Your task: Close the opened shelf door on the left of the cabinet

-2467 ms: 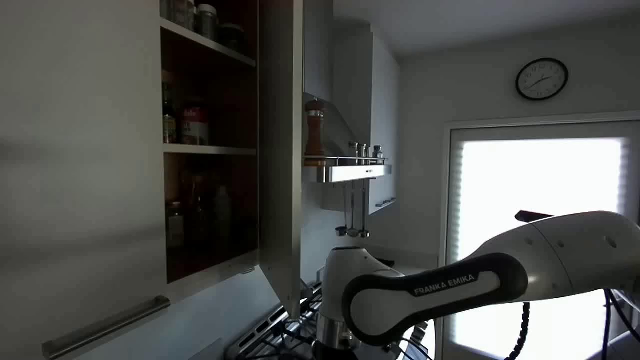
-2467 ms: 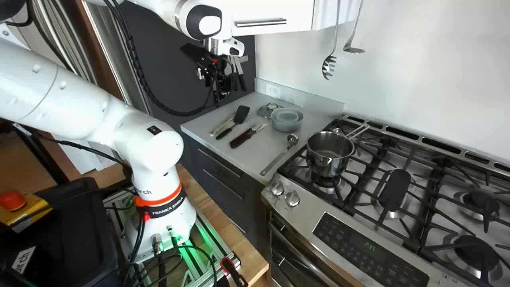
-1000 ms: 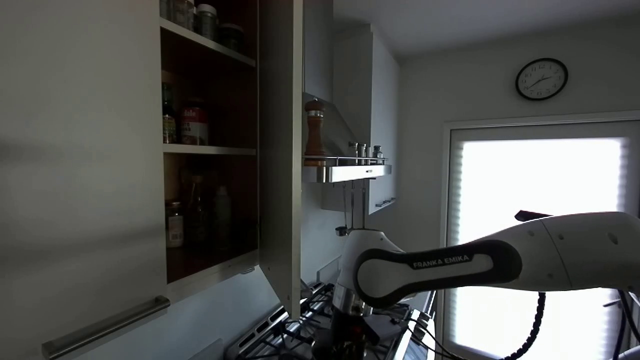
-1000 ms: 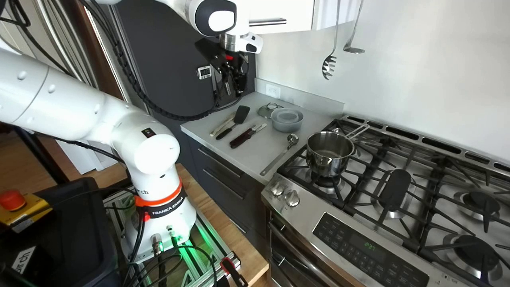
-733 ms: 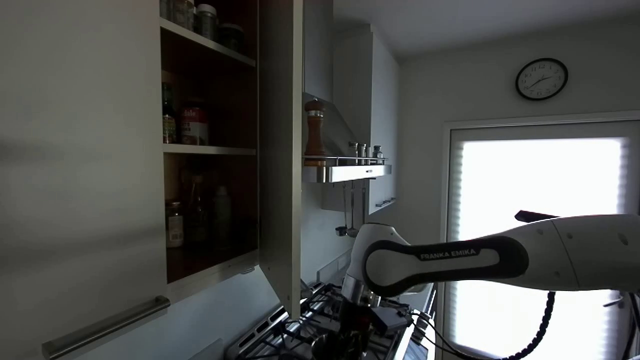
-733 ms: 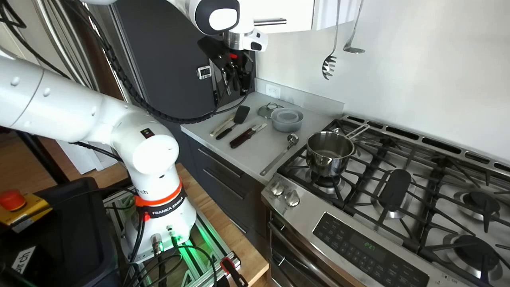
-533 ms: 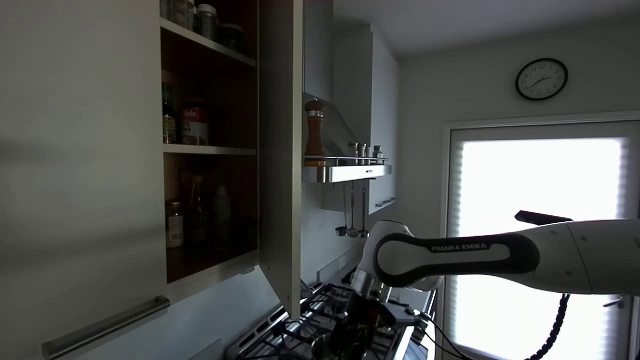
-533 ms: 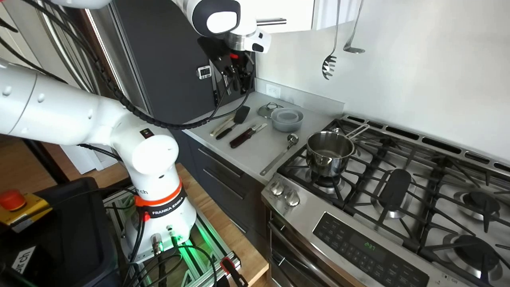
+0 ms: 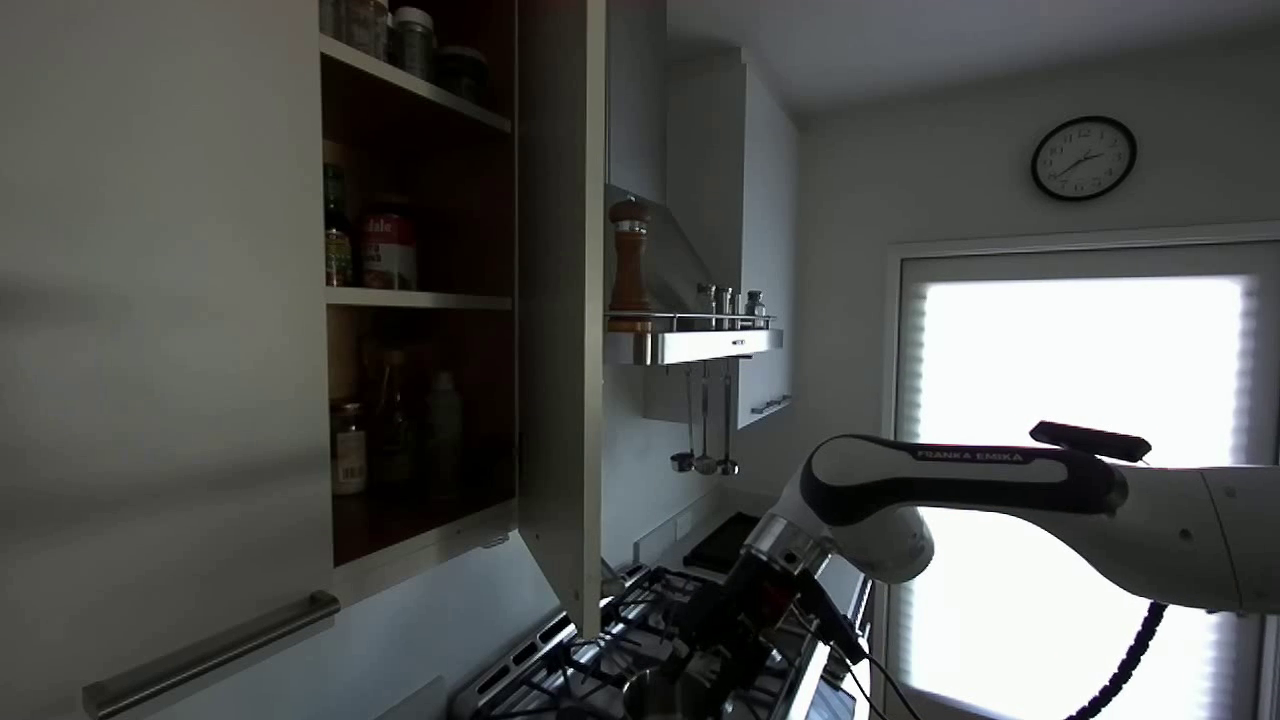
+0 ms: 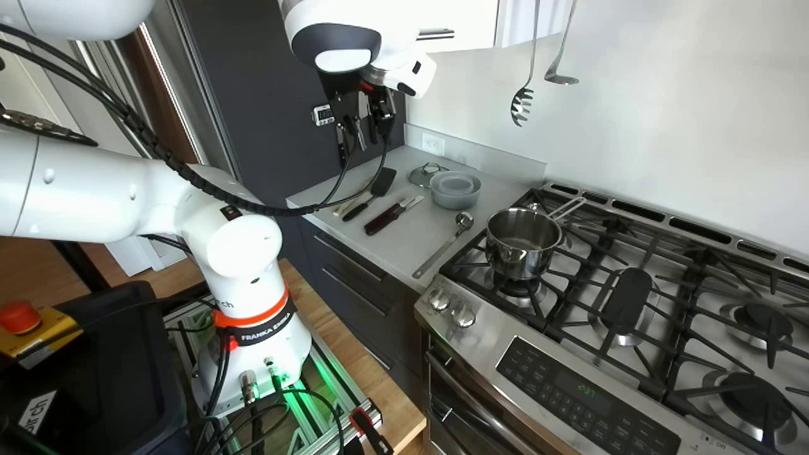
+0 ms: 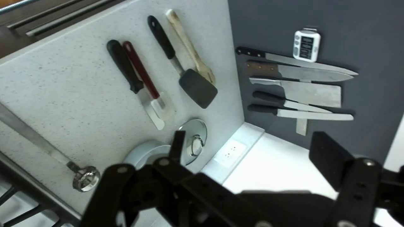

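Observation:
The shelf door (image 9: 555, 330) is a tall, narrow, pale panel in an exterior view, standing open and swung outward from the cabinet (image 9: 425, 548). The cabinet's dark inside shows shelves with jars and bottles. The door's handle is not clearly seen. Neither shows in the wrist view. My gripper (image 9: 715, 660) is low and to the right of the door, apart from it, above the stove area in that view. It also shows in an exterior view (image 10: 374, 133) above the counter corner. In the wrist view the gripper (image 11: 249, 138) is open with nothing between its fingers.
A closed wide panel (image 9: 160, 300) with a long bar handle (image 9: 215, 655) is beside the opening. A hood rail (image 9: 710, 345) holds a pepper mill (image 9: 630, 260). A pot (image 10: 524, 243) stands on the stove (image 10: 622, 303). Knives (image 11: 303, 94) hang on a dark wall.
The arm has moved right, away from the door, and the hand has risen and tilted. In the exterior view of the counter the hand has shifted right. The door has not moved.

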